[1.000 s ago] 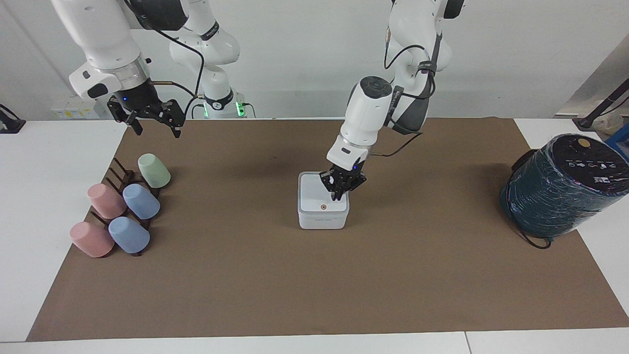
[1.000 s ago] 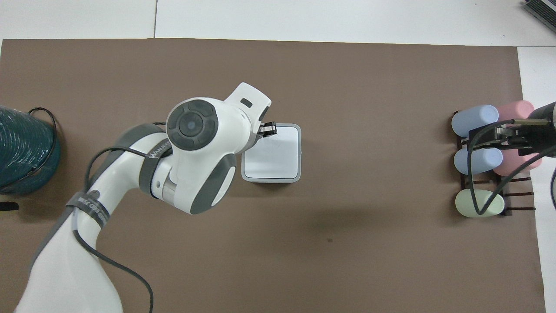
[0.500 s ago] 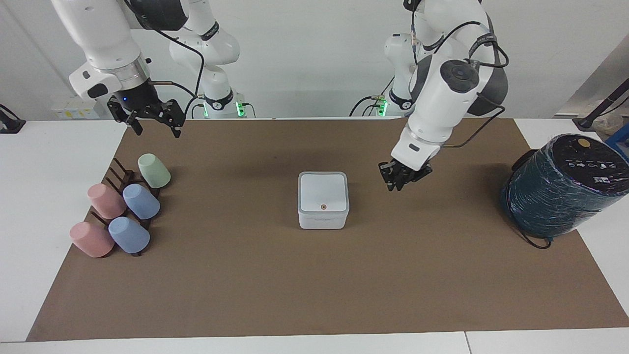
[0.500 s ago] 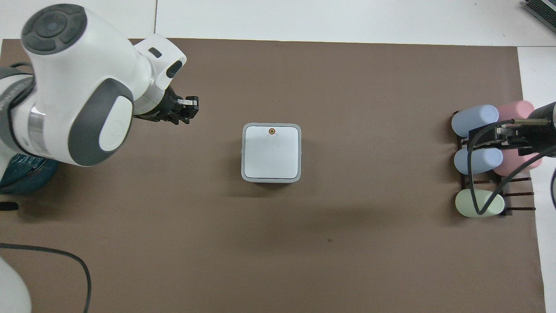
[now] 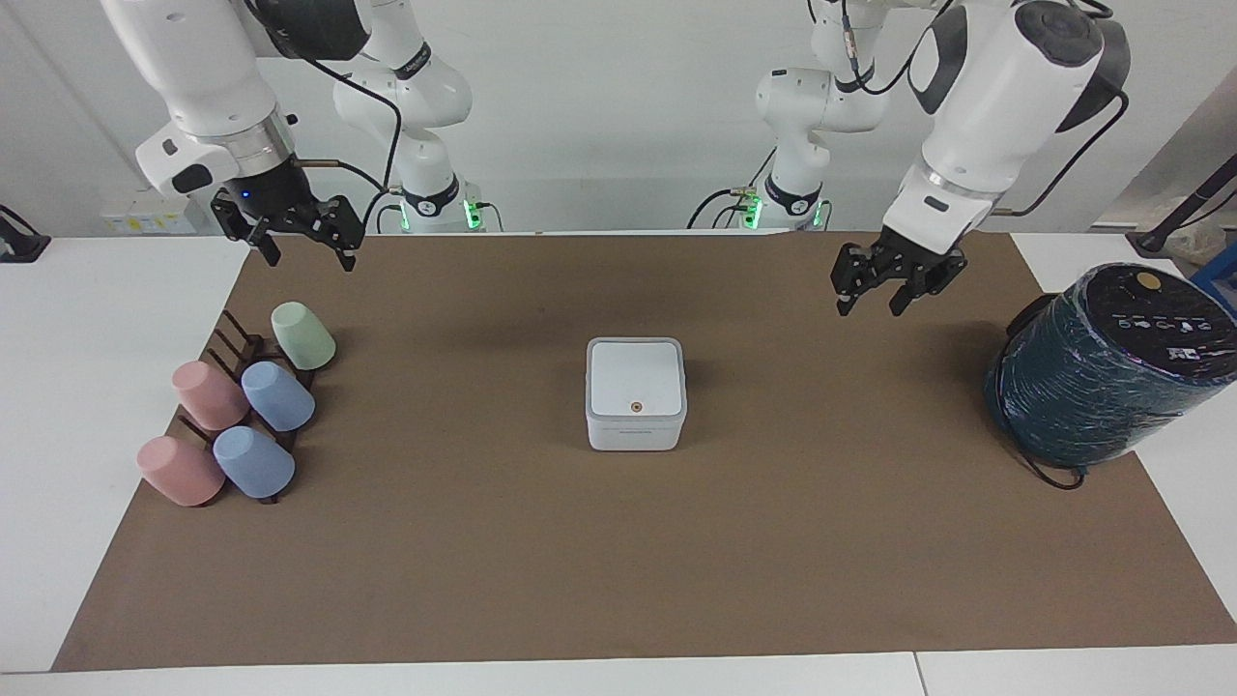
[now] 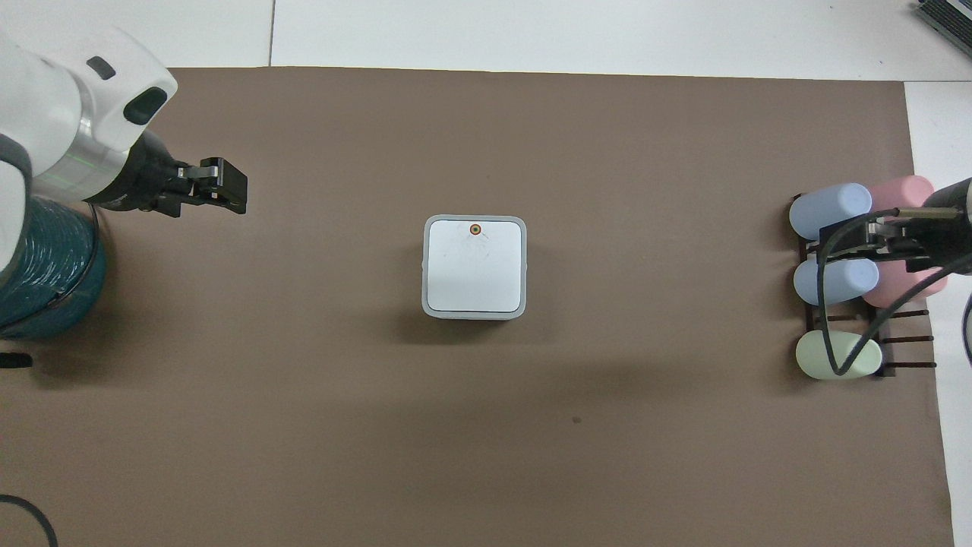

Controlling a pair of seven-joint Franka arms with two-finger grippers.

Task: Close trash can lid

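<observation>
Trash can (image 5: 636, 396) sits mid-frame, lid (image 5: 637, 377) flat down; left tool (image 5: 873, 298), upper right, and right tool (image 5: 307, 253), upper left, both spread, holding nothing.

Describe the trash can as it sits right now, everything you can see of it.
The trash can is a small white square box with rounded corners, plastic by its look, upright mid-mat. Its lid, white with an orange dot, lies flat and shut. Faint marking shows on the front wall. Nothing touches it but the brown mat.

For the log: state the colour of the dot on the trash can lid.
Orange, near the edge of the white lid; the dot shows best in the overhead view.
</observation>
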